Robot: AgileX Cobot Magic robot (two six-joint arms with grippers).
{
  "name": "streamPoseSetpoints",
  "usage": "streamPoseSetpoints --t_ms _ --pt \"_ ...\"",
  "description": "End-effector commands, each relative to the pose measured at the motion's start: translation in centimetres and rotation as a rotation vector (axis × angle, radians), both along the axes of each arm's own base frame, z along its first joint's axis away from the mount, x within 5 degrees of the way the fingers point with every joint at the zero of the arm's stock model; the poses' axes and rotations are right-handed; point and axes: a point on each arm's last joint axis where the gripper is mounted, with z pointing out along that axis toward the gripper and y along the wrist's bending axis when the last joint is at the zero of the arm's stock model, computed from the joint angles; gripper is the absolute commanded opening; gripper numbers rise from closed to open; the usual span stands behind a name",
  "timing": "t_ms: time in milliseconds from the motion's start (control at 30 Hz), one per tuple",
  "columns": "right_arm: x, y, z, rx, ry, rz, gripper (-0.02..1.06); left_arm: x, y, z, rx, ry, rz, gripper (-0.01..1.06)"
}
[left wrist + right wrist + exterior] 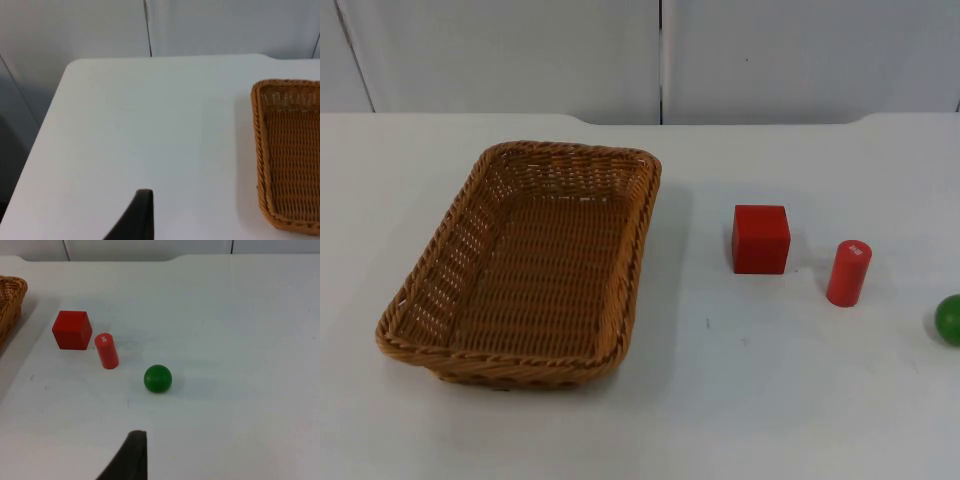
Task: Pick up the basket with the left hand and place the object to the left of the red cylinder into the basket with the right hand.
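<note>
I am waiting with both arms back. The basket (525, 265) is sitting on the counter (720, 400), not lifted yet. The red cube (760, 239) is sitting just left of the red cylinder (848, 273), so I am choosing it. I cannot tell how either end effector is set.

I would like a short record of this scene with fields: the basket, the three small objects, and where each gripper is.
basket: wicker basket, empty, flat on the white table, not lifted
target: red cube, left of the cylinder, apart from it
reference: red cylinder, upright
other: green ball, right of the cylinder
left gripper: one fingertip above the table, left of the basket
right gripper: one fingertip above the table, nearest the ball
</note>
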Motion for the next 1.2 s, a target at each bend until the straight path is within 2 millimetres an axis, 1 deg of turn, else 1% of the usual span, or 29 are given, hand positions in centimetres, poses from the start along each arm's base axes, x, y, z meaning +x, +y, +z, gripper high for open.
streamPoseSetpoints --t_ms 0,67,167,200,300,500,633,967,1100,1133,1167 --pt "0.0 0.0 0.0 0.001 -0.005 0.001 1.05 0.4 0.1 0.6 -0.004 -0.032 0.008 1.05" --pt "0.0 0.0 0.0 0.001 -0.005 0.001 1.05 0.7 0.1 0.9 -0.004 -0.039 0.009 1.05" --pt "0.0 0.0 0.0 0.001 -0.005 0.001 1.05 1.8 0.1 1.4 -0.01 -0.03 0.006 1.05" --pt "0.0 0.0 0.0 0.001 -0.005 0.001 1.05 1.8 0.1 1.4 -0.01 -0.03 0.006 1.05" --pt "0.0 0.0 0.0 0.001 -0.005 0.001 1.05 2.7 0.2 1.5 -0.011 0.004 0.006 1.05" --pt "0.0 0.0 0.0 0.001 -0.005 0.001 1.05 4.2 0.3 1.1 -0.011 0.061 0.008 1.05" --pt "0.0 0.0 0.0 0.001 -0.005 0.001 1.05 4.7 0.3 1.1 -0.011 0.069 0.008 1.05" --pt "0.0 0.0 0.0 -0.001 -0.006 0.001 1.05 6.3 0.2 1.4 -0.059 0.023 -0.004 1.05" --pt "0.0 0.0 0.0 -0.001 -0.006 0.001 1.05 7.8 0.2 1.0 -0.061 0.051 -0.005 1.05" --pt "0.0 0.0 0.0 -0.001 -0.006 0.001 1.05 7.8 0.2 1.0 -0.061 0.051 -0.005 1.05" --pt "0.0 0.0 0.0 -0.001 -0.006 0.001 1.05 8.2 0.2 1.0 -0.069 0.055 -0.008 1.05"
